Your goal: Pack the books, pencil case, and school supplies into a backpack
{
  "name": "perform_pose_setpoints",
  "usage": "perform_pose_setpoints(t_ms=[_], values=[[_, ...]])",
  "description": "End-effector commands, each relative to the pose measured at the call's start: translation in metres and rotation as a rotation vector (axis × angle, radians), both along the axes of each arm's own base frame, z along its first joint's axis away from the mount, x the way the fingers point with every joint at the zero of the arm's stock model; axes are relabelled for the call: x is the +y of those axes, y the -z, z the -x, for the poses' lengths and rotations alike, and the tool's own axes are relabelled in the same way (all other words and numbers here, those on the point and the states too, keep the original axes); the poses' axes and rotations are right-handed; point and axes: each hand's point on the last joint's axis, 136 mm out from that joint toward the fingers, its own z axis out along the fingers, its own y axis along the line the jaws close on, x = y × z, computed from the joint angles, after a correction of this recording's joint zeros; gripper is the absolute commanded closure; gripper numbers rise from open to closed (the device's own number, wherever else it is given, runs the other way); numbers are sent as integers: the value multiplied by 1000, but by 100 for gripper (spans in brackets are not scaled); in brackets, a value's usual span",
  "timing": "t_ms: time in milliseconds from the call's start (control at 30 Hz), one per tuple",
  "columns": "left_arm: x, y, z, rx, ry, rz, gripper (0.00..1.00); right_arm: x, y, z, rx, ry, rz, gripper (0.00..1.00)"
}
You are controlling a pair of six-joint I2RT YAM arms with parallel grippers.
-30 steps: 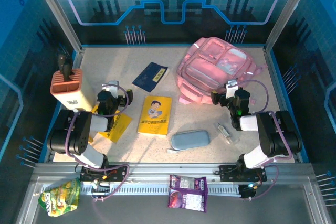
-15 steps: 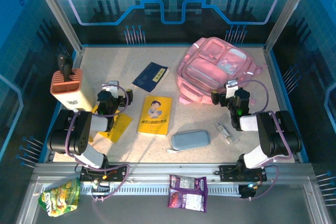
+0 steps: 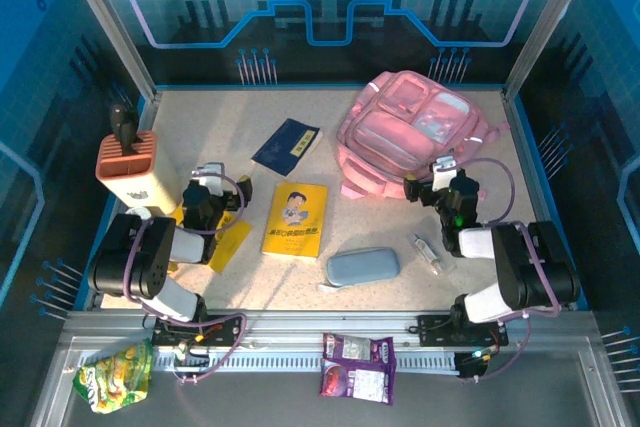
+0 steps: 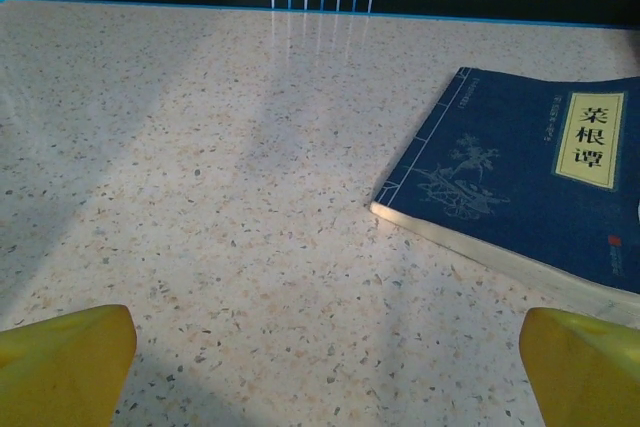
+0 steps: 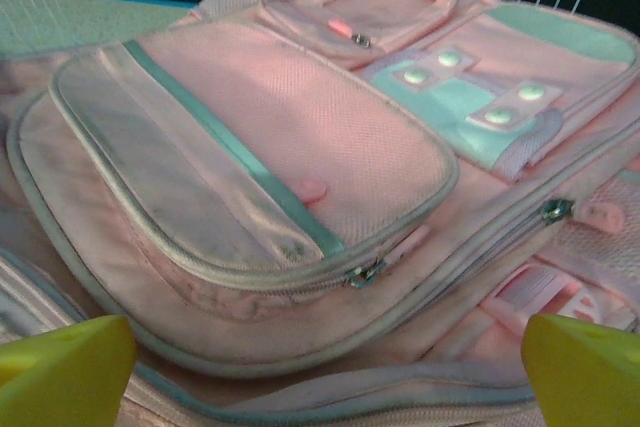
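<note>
Showed left hand [image 4: 320,362] wide apart, empty, facing navy book [image 3: 287,146], long axis slanting far-right. Showed yellow book [image 3: 296,219] lengthwise near-to-far, pencil case [image 3: 362,266] almost crosswise, tube [image 3: 424,250], all loose on bench [image 3: 200,117]. Showed backpack [image 3: 410,132] far right, seemingly zipped, right hand [image 5: 325,367] spread empty before it. Judged packing unstarted.
</note>
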Motion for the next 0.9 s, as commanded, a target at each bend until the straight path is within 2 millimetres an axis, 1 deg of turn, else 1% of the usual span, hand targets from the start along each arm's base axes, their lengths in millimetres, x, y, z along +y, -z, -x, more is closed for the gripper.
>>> perform_pose_setpoints(t_ms=[0,100,200,233,300,333,400,433,467,533,600,633,667,733,833,867], values=[[0,-34,2,-124,10,-3,1,2,-28,3,-69,-9,3,0],[3,-46,9,-139,-6,-1,1,1,-46,9,-45,2,-35,0],[-3,-63,12,-130,31,6,1,-1,-68,11,-8,43,-159,0],[-6,-73,12,-140,42,24,1,-3,-73,12,3,75,-230,0],[-2,-93,13,-143,-3,121,1,-11,-84,15,21,152,-390,0],[-1,-102,12,-139,-19,166,1,-12,-87,17,24,161,-438,0],[-4,-122,12,-123,-19,246,1,-3,-96,24,5,75,-511,0],[-4,-128,13,-109,-27,275,1,-3,-100,26,-17,58,-538,0],[-7,-136,15,-120,-5,261,1,-5,-101,29,-38,69,-559,0],[-9,-143,17,-162,6,305,1,-21,-92,32,-1,171,-622,0],[0,-138,19,-158,-66,392,1,-36,-78,33,93,286,-669,0],[1,-138,18,-145,-78,409,1,-40,-69,34,155,330,-688,0],[1,-134,17,-102,-89,430,1,-41,-63,35,205,342,-703,0],[-1,-124,16,12,-121,481,1,-38,-57,35,252,328,-699,0],[-23,-116,15,150,-43,546,1,-33,-44,39,334,341,-711,0],[-33,-115,15,180,-10,593,1,-27,-38,41,384,324,-724,0]])
